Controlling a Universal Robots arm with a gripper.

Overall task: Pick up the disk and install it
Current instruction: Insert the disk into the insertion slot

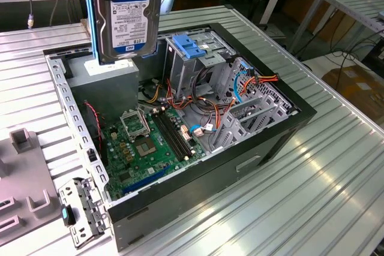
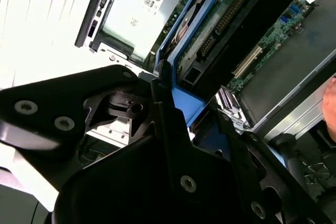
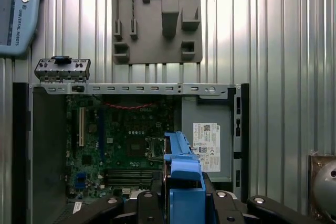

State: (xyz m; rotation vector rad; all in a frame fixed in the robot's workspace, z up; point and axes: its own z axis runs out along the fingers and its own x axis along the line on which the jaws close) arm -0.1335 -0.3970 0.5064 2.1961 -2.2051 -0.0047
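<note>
The tool (image 3: pixel 184 205) is clamped on the disk (image 1: pixel 129 22), pinching it across its thickness. The disk hangs upright, label toward the exterior view, above the open computer case (image 1: pixel 288 112) on the ribbed metal counter (image 1: pixel 336 178). In the exterior view it sits over the grey power supply (image 1: pixel 114 85), above the motherboard (image 1: pixel 144 148) and just beside the light-blue bracket (image 1: pixel 189 46) on the drive cage.
</note>
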